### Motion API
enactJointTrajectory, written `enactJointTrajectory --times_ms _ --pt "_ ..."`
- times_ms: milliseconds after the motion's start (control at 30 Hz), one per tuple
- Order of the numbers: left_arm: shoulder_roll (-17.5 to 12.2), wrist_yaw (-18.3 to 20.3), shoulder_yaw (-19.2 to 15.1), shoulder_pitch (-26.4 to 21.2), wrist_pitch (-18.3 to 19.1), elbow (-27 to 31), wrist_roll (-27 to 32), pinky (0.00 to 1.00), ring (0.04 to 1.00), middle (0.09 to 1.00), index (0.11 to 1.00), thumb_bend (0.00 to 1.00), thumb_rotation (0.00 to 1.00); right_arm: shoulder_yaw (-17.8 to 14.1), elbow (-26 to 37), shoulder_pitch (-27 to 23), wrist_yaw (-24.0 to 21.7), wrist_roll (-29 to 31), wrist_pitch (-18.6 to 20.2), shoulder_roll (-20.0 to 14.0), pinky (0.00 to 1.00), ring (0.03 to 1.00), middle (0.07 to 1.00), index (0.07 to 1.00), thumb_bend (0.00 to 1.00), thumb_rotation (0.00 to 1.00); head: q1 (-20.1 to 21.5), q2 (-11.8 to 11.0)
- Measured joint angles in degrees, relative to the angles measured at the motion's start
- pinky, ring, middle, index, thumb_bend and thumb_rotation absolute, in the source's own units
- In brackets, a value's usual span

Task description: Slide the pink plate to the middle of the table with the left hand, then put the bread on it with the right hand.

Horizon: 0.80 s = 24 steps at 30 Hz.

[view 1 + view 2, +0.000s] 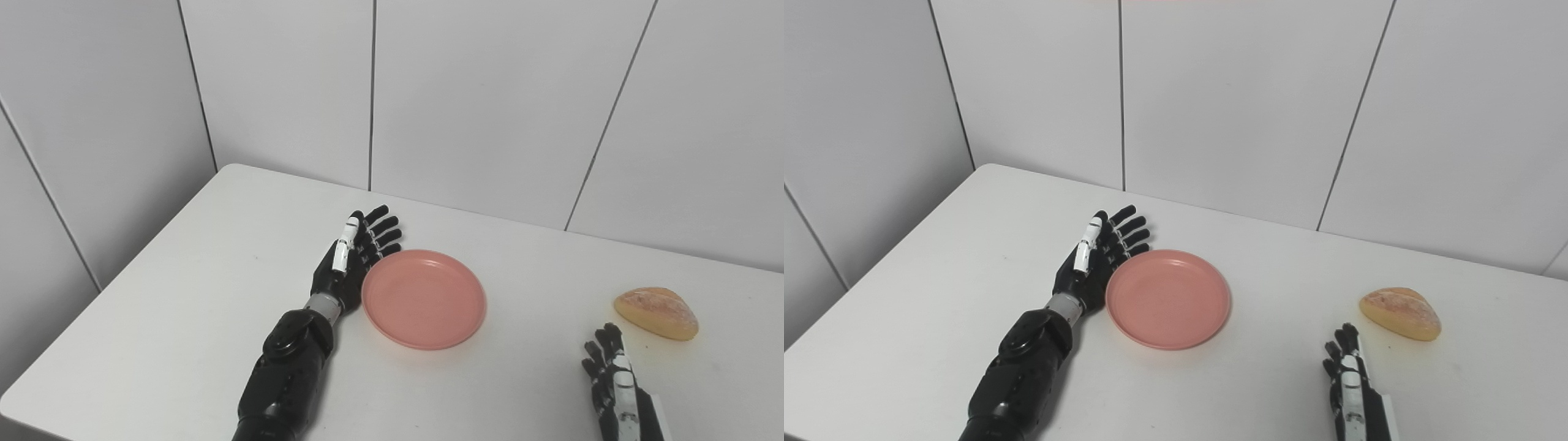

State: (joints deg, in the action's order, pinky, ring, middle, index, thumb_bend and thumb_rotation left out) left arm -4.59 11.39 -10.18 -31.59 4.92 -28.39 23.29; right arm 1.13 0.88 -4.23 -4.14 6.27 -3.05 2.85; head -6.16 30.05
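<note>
A round pink plate (424,298) lies on the white table (184,294), near its middle. My left hand (355,254) is open, fingers straight and edge-on to the table, its palm against the plate's left rim. It shows the same way in the right eye view (1096,254), beside the plate (1168,297). A golden bread roll (657,312) lies on the table at the right. My right hand (612,380) is open and empty at the bottom right, below and left of the bread, apart from it.
White tiled walls stand behind the table and along its left side. The table's left edge and back left corner (229,168) are in view. Bare tabletop lies between the plate and the bread.
</note>
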Motion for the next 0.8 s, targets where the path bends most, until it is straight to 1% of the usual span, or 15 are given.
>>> enactJointTrajectory --times_ms 33,100,167,200,267,400,467,567,700,800 --pt "0.48 -0.07 0.08 0.07 0.25 0.19 0.01 0.83 0.826 0.824 0.81 0.33 1.0 0.08 0.15 0.11 0.19 -0.02 0.14 0.25 0.99 0.978 0.991 0.99 0.34 1.0 0.44 0.27" --pt "1.29 -0.25 0.45 0.32 1.21 1.29 0.0 0.83 0.824 0.825 0.809 0.33 1.0 0.26 0.46 0.38 0.46 -0.03 0.4 0.61 1.0 0.981 0.994 0.993 0.34 1.0 0.53 0.36" --pt "1.98 -0.26 1.37 0.93 1.59 2.2 -0.03 0.83 0.824 0.825 0.808 0.34 1.0 0.42 0.62 0.51 0.55 -0.01 0.56 0.83 1.0 0.978 0.992 0.991 0.34 1.0 1.49 0.97" --pt "2.28 -0.25 1.76 1.07 1.67 2.49 -0.26 0.83 0.826 0.827 0.809 0.34 1.0 0.41 0.65 0.53 0.74 -0.01 0.62 0.93 1.0 0.977 0.99 0.989 0.34 1.0 1.5 0.97" --pt "3.19 -0.25 2.41 1.55 2.58 3.57 -0.45 0.84 0.833 0.834 0.815 0.34 1.0 0.46 0.79 0.53 1.11 -0.03 0.92 1.13 1.0 0.973 0.987 0.986 0.33 1.0 1.59 1.67" --pt "4.95 -0.27 3.32 2.65 3.93 6.05 -0.78 0.84 0.836 0.836 0.815 0.34 1.0 0.85 1.76 0.64 1.53 -0.23 2.28 1.24 1.0 0.975 0.989 0.992 0.32 1.0 1.76 1.94" --pt "5.46 -0.21 3.86 3.27 4.53 7.04 -0.8 0.85 0.84 0.842 0.822 0.35 1.0 0.96 1.9 0.64 1.62 -0.43 2.56 1.24 1.0 0.974 0.988 0.99 0.32 1.0 2.29 2.55" --pt "6.03 -0.19 4.94 4.34 5.69 9.05 -0.82 0.85 0.847 0.851 0.834 0.36 1.0 1.14 1.94 0.64 1.73 -0.65 2.63 1.26 0.99 0.972 0.984 0.984 0.33 1.0 2.46 2.82" --pt "7.05 -0.23 5.08 5.18 6.72 10.38 -0.79 0.85 0.845 0.849 0.836 0.35 1.0 1.24 2.09 0.68 2.24 -0.92 2.72 1.39 0.99 0.972 0.984 0.983 0.33 1.0 2.81 3.34" --pt "7.25 -0.26 5.52 5.32 7.57 11.04 -0.96 0.85 0.841 0.844 0.833 0.34 1.0 1.55 2.2 0.68 2.24 -0.93 2.88 1.56 1.0 0.974 0.986 0.987 0.34 1.0 3.17 3.87"
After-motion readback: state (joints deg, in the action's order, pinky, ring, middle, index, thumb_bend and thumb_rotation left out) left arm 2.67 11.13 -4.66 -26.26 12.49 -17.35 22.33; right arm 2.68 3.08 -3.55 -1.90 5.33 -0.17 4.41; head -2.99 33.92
